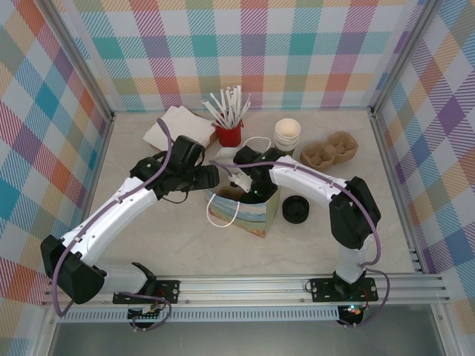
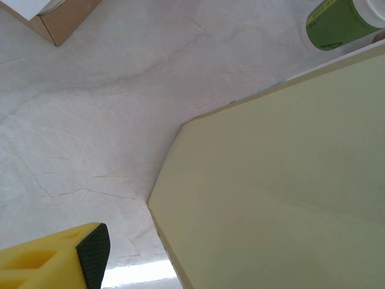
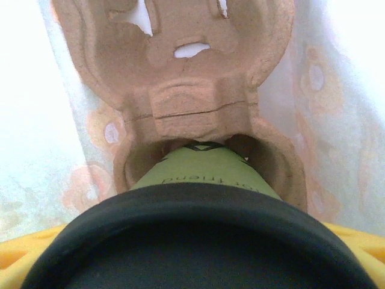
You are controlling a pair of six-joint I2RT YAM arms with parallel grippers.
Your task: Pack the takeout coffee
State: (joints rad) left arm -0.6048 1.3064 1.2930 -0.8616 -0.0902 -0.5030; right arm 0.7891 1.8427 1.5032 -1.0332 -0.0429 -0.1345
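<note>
1. Bases of both arms sit bolted to a metal rail (image 1: 245, 285) at the table's near edge.
2. Mid-table stands a pastel-striped paper bag (image 1: 252, 216) with white loop handles, its mouth open upward.
3. The left gripper (image 1: 214, 178) sits at the bag's upper left edge. Its wrist view shows one yellow finger's black pad (image 2: 93, 253) far out to the side, clear of the bag's pale wall. The jaws stand apart, and the other finger is hidden.
4. The right gripper (image 1: 241, 183) reaches down into the bag's mouth.
5. Inside the bag, the takeout coffee (image 3: 207, 171), a small green paper cup under a black round lid, is seated in one pocket of a brown moulded-pulp carrier (image 3: 186, 78). Yellow fingers (image 3: 24, 256) flank the lid. Whether they press on it or stand off, I cannot tell.
6. Just right of the bag lies a short pile of black round lids (image 1: 295, 209).
7. Farther back stand a red cup (image 1: 230, 135) of white sticks, a nested stack of paper cups (image 1: 287, 136), a brown pulp carrier (image 1: 330, 152) and white napkins (image 1: 178, 124).
</note>
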